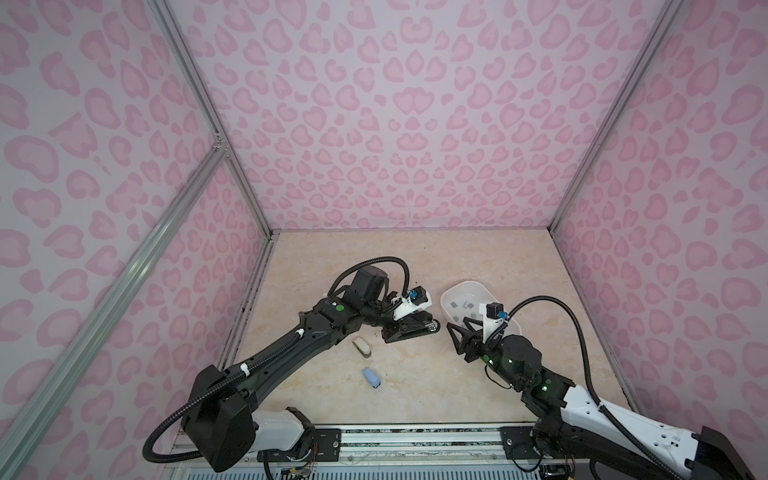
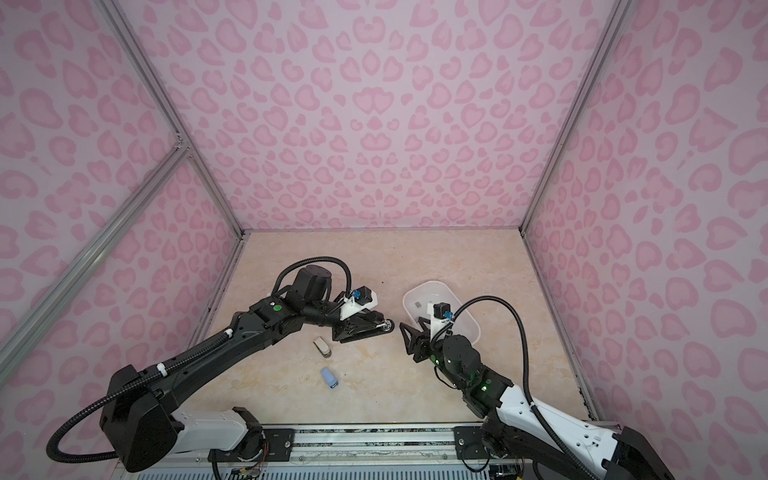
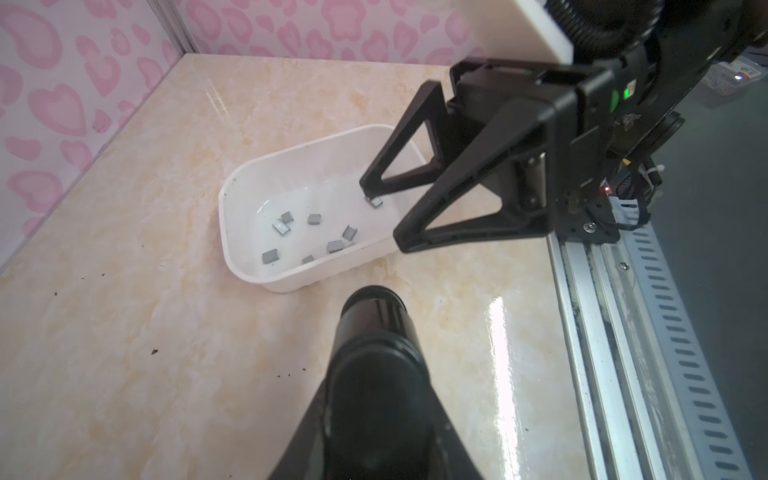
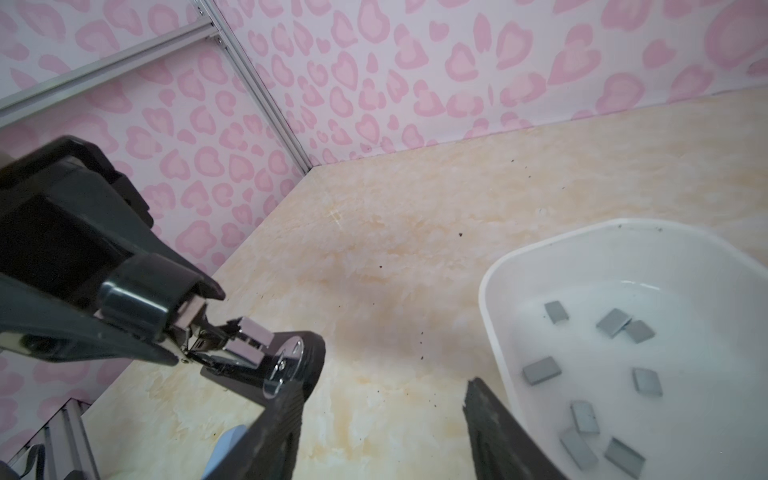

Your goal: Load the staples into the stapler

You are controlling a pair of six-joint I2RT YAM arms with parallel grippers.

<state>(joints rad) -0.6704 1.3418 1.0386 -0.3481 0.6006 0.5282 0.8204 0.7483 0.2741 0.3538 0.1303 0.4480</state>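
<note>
The right gripper [image 4: 380, 384] hung with its jaws well apart and nothing between them, at the end of the white rounded plastic tub [image 4: 484, 291] nearest the arms. In the left wrist view one fingertip [image 3: 368, 183] sat just above a single grey block; whether they touched I could not tell. The left gripper [image 1: 432, 326] was clamped tight on the rear of the black desk stapler [image 4: 249, 353]. The stapler's top was hinged up so its bright metal magazine showed, and its nose pointed toward the right gripper, near the tub. The staples [image 4: 540, 370], small flat grey metal blocks, lay scattered loose on the tub's floor. Under the left arm a small cream stapler [image 1: 361, 346] and a small light-blue stapler [image 1: 372, 377] lay apart on the beige marbled tabletop [image 1: 415, 257].
</note>
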